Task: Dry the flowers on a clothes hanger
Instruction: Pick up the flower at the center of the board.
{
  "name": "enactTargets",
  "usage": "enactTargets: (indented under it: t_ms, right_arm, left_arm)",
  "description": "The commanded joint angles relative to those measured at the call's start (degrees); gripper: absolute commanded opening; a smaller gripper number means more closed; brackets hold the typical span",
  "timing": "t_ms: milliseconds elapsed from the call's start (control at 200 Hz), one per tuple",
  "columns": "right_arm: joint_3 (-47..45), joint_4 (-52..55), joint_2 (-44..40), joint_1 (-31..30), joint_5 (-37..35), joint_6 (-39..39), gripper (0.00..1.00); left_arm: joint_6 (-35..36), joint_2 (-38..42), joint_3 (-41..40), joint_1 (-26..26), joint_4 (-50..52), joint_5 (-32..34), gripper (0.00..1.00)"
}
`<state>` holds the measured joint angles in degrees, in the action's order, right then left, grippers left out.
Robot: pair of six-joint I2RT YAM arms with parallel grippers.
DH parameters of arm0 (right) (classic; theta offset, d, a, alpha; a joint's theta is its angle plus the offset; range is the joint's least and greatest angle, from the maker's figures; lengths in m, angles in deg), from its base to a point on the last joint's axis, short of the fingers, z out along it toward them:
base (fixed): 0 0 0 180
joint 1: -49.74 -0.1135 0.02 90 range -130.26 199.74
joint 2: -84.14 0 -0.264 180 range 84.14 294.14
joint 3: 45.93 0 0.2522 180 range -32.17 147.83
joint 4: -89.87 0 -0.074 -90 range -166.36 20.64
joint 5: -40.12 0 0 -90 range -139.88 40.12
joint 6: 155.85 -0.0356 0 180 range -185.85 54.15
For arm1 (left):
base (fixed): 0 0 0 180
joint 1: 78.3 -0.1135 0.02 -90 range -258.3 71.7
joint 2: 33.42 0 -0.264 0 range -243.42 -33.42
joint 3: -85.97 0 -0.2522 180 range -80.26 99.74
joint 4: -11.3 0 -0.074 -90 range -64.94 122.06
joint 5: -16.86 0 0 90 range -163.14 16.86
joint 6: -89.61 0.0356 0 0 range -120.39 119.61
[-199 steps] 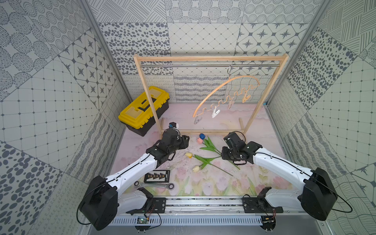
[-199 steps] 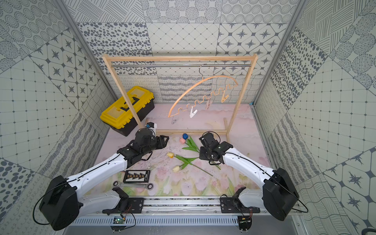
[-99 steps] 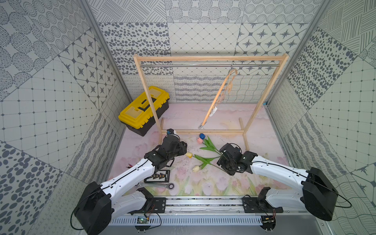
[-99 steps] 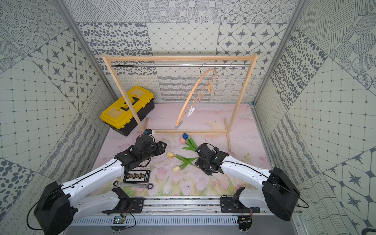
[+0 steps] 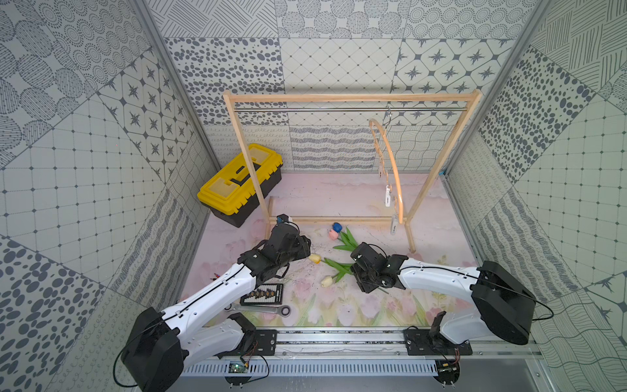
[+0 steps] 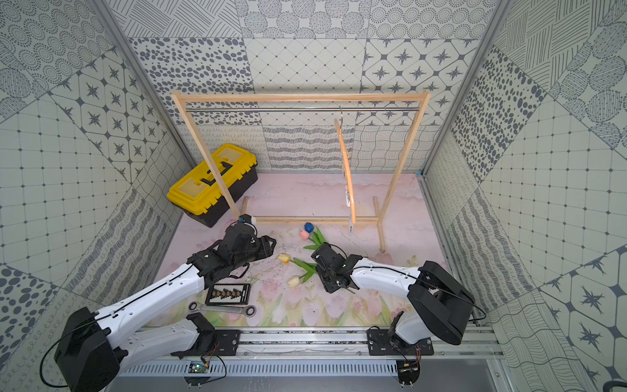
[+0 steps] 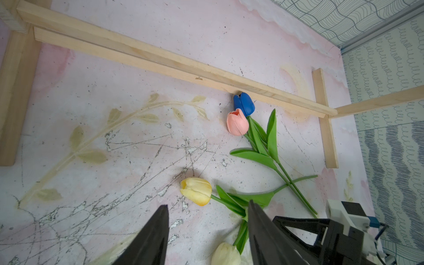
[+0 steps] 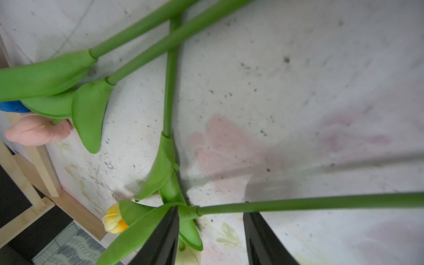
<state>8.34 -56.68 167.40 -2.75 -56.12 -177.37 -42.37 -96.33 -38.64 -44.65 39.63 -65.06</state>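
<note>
The flowers lie on the pink mat: yellow tulip point(image 5: 315, 259), cream tulip point(image 5: 327, 281), pink tulip point(image 5: 332, 234) and blue tulip point(image 5: 337, 226), stems crossing. The clothes hanger point(image 5: 390, 163) hangs by its hook from the steel rod, turned almost edge-on, clothespins dangling. My left gripper point(image 7: 207, 206) is open well above the mat, the yellow head point(image 7: 197, 190) just past its tips and the cream head point(image 7: 226, 254) between its fingers. My right gripper point(image 8: 211, 210) is open over the leaves, a green stem point(image 8: 309, 203) lying across just past its tips. Neither holds anything.
The big wooden frame point(image 5: 353, 98) stands at the back, its base bar point(image 7: 174, 66) touching the blue head. A yellow toolbox point(image 5: 241, 185) sits at the back left. A black bit holder point(image 5: 263, 294) and a wrench point(image 5: 261, 309) lie near the front left.
The hanger has swung round from broadside to nearly edge-on. My right gripper moved left and down onto the tulip stems. My left gripper drew back slightly, toward the yellow head.
</note>
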Motion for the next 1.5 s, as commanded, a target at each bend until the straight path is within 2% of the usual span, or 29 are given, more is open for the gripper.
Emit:
enactTargets:
  t_ms: [0,120,225,405,445,565,761,941,1106,1266,1416,1496]
  right_arm:
    - [-1.23,-3.52,0.92,-0.16,-3.25,-4.86,0.50]
    - [-1.80,-4.67,2.47,-0.02,-2.47,-6.74,0.45]
    - [-2.76,-6.05,2.98,-0.04,-2.62,-7.56,0.33]
    - [-3.67,-8.14,3.26,0.00,-3.16,-7.89,0.25]
    - [-4.09,-9.08,3.45,-0.04,-3.24,-8.00,0.21]
    - [-5.31,-14.32,4.34,0.02,-3.63,-7.67,0.17]
    - [-5.36,-22.92,4.90,0.28,-5.16,-2.71,0.12]
    - [-5.96,-25.89,0.59,0.35,-7.15,2.72,0.10]
    - [-5.27,-23.76,-5.73,0.68,-7.93,12.20,0.08]
    - [-6.23,-25.72,-11.27,3.09,-2.66,22.53,0.04]
    - [-2.34,-22.32,-15.49,5.58,4.45,43.30,0.03]
    - [-0.41,-21.43,-16.26,7.98,13.20,53.63,0.03]
  left_arm:
    - [1.61,0.10,0.91,0.17,1.43,-1.74,0.58]
    - [2.38,0.07,0.91,0.23,1.43,-1.69,0.58]
    - [2.91,0.06,1.00,0.18,1.34,-1.45,0.57]
    - [3.66,-0.07,1.08,0.19,1.26,-0.92,0.57]
    - [3.83,-0.32,1.09,0.18,1.09,-0.87,0.57]
    - [4.18,-0.97,1.57,0.20,1.00,-0.62,0.57]
    - [5.40,-1.59,2.81,0.15,1.57,0.07,0.57]
    - [7.37,-0.88,4.91,0.18,3.67,2.40,0.59]
    - [7.71,-1.09,8.68,0.08,7.30,3.49,0.61]
    - [8.73,0.45,10.74,-0.24,9.12,1.42,0.64]
    - [8.77,2.30,10.52,-2.93,5.01,-11.47,0.66]
    - [6.70,2.53,9.41,-5.54,-0.06,-22.04,0.66]
